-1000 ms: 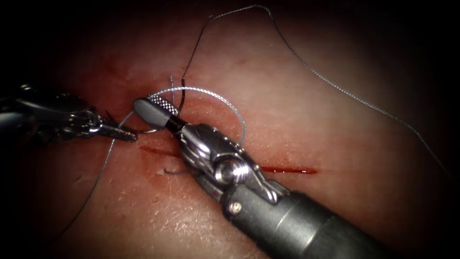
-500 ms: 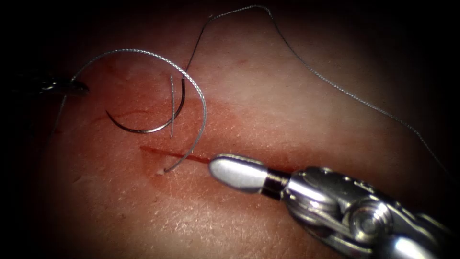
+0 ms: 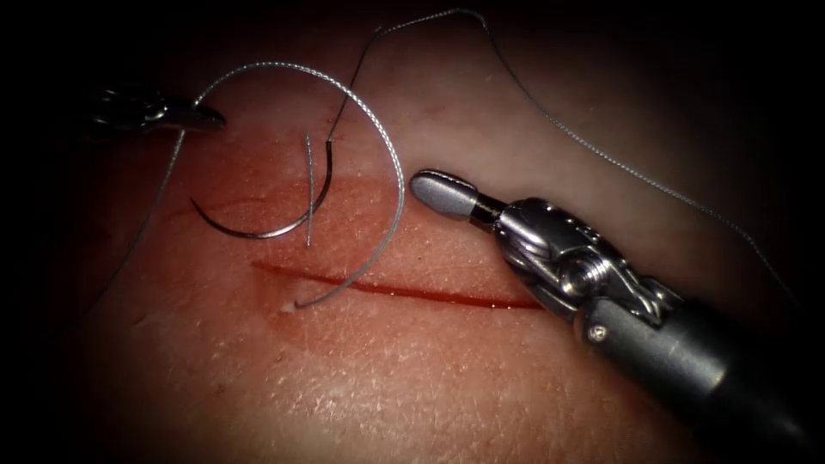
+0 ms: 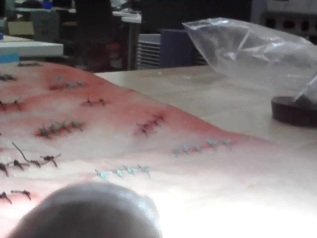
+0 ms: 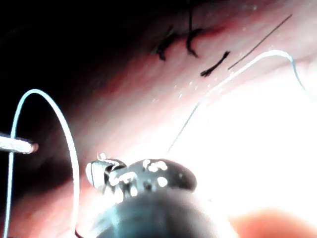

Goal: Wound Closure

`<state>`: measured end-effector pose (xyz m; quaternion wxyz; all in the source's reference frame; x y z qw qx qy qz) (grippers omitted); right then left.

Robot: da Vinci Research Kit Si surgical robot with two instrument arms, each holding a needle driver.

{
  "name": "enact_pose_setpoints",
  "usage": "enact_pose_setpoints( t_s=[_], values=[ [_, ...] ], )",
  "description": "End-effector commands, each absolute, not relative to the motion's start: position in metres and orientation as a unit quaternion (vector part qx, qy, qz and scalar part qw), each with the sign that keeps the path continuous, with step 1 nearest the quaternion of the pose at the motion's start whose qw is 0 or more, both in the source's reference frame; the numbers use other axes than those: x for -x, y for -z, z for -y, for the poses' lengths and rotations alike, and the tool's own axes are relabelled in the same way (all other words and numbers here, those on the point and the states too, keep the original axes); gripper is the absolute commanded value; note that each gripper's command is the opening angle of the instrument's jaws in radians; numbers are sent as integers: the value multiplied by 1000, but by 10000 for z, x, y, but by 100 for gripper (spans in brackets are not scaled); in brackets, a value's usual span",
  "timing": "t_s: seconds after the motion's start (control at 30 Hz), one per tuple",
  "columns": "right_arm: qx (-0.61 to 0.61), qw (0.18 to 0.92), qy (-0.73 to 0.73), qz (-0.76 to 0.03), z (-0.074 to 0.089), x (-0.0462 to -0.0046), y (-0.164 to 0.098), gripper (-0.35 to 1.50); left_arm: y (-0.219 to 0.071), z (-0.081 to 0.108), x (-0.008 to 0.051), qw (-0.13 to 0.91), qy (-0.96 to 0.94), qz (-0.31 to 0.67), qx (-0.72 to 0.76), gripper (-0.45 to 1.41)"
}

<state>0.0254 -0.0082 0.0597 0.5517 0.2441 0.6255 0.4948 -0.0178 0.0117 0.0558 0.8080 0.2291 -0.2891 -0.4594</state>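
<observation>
Left hand (image 3: 202,119) gripping thread (image 3: 378,146), right hand (image 3: 440,194) closed, empty, curved needle (image 3: 258,230) lying on tissue (image 3: 430,361)

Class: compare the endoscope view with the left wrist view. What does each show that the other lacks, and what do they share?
Endoscope view: the left tool gripping the thread, the right tool holding nothing, the needle lying free on the tissue above the cut's left end. Left wrist view: finished stitch rows, a plastic bag. Shared: the tissue.
</observation>
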Motion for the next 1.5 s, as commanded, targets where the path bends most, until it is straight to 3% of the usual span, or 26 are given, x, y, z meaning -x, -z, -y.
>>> enact_pose_setpoints(
  t_s=[0.03,0.33,0.53,0.67,0.8,0.97,1.2,1.5],
  values=[
    [-251,544,-487,-635,80,-290,-582,-35,-563,-119,189,807,454,297,-235,-45],
    [-263,511,-486,-659,80,-313,-574,-35,-600,-73,206,826,428,251,-267,-45],
    [-200,485,-544,-655,71,-342,-571,-35,-601,-15,224,827,411,220,-314,-45],
    [-132,531,-530,-647,65,-354,-569,-35,-590,0,233,827,383,215,-351,-45],
    [-39,674,-460,-576,61,-354,-564,-35,-542,-33,224,854,320,227,-341,-45],
    [-17,726,-417,-546,62,-348,-569,-35,-512,-57,214,880,253,249,-315,-45],
    [-113,751,-287,-583,78,-352,-599,-35,-505,-76,210,892,237,259,-284,-45],
    [-208,713,-182,-645,89,-358,-591,-35,-521,-97,203,907,229,264,-235,-45]
  ],
)
